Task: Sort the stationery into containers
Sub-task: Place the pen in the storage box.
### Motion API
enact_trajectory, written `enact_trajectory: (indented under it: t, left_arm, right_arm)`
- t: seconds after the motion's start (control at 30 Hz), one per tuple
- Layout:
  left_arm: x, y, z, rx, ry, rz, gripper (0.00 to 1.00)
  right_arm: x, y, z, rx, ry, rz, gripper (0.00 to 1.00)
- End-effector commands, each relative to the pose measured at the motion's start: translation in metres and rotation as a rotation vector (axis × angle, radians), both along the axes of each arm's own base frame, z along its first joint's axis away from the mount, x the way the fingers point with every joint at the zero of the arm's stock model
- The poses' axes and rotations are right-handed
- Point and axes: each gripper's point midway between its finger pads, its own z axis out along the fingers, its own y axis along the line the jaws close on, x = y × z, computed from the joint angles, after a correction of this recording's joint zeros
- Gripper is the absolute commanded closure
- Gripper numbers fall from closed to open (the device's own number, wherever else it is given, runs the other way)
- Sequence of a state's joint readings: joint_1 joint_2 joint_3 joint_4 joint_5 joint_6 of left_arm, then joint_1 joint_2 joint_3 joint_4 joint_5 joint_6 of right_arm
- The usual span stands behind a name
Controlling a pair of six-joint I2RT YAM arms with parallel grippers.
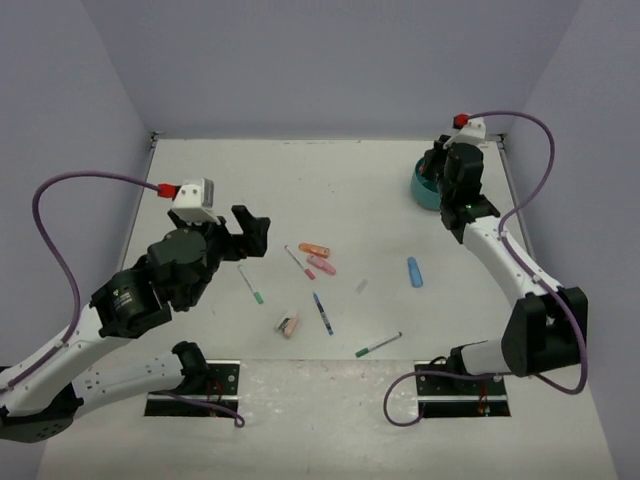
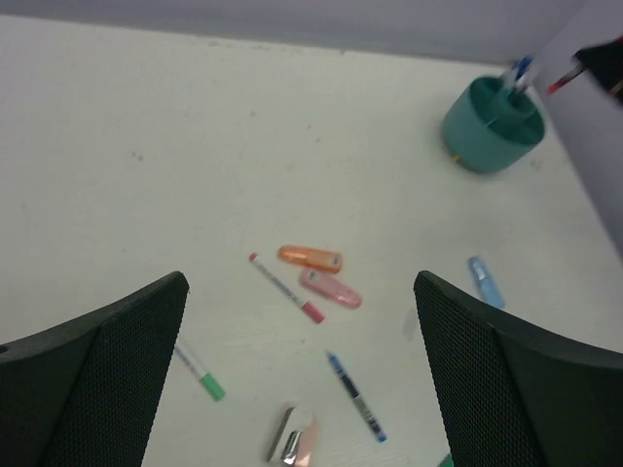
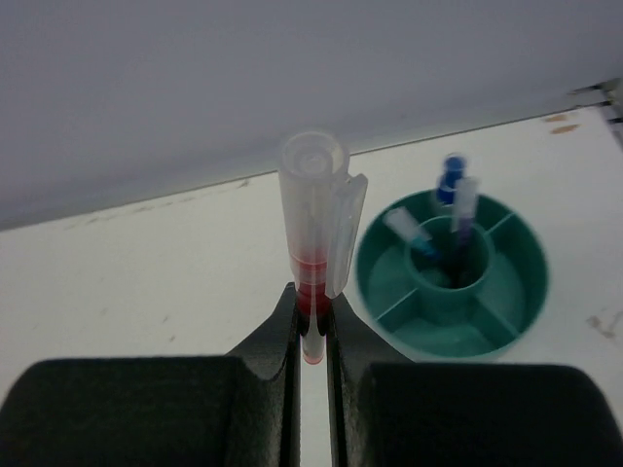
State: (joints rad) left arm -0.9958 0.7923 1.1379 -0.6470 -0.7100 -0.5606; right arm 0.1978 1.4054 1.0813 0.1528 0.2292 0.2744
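Note:
My right gripper (image 3: 311,311) is shut on a red pen with a clear cap (image 3: 313,209), held upright just left of the round teal organizer (image 3: 443,336). Three pens (image 3: 453,185) stand in its centre well. In the top view that gripper (image 1: 438,165) hangs beside the organizer (image 1: 424,192). My left gripper (image 2: 302,389) is open and empty above the loose stationery: orange highlighter (image 2: 310,258), pink highlighter (image 2: 331,289), red-tipped pen (image 2: 285,287), green-capped pen (image 2: 200,375), blue pen (image 2: 355,397), pink stapler (image 2: 292,438) and light-blue highlighter (image 2: 485,282).
A green pen (image 1: 378,345) lies near the front edge and a small pale item (image 1: 362,286) sits mid-table. Purple walls close in the table on three sides. The organizer (image 2: 482,141) stands in the far right corner.

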Motion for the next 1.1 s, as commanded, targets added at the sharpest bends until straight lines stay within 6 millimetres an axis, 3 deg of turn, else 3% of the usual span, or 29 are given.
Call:
enact_trajectory:
  t: [0.0,0.17,0.3,0.5,0.9,1.0,1.07]
  left_arm:
    - [-0.006,0.014,-0.071,0.207,0.132,0.026,0.0]
    - [-0.008,0.02,-0.097,0.255,0.173,0.041,0.0]
    - [-0.01,0.018,-0.096,0.236,0.169,0.031,0.0]
    - [-0.01,0.019,-0.089,0.218,0.15,0.027,0.0]
    - [-0.013,0.018,-0.091,0.211,0.16,0.009,0.0]
    - [-0.014,0.016,-0.091,0.205,0.164,0.001,0.0]
    - [-0.014,0.016,-0.092,0.208,0.167,0.002,0.0]
  right_arm:
    - [0.035,-0.075,0.03,-0.056,-0.085,-0.267,1.0]
    - [0.066,-0.096,0.021,-0.111,-0.055,-0.297,1.0]
    - [0.085,-0.097,-0.005,-0.141,0.013,-0.282,1.0]
    - [0.094,-0.09,-0.042,-0.15,0.077,-0.236,0.99]
    - [0.088,-0.079,-0.095,-0.136,0.171,-0.149,0.88]
    - [0.087,-0.079,-0.103,-0.145,0.191,-0.148,0.8]
    - [0.084,-0.081,-0.104,-0.147,0.204,-0.155,0.64]
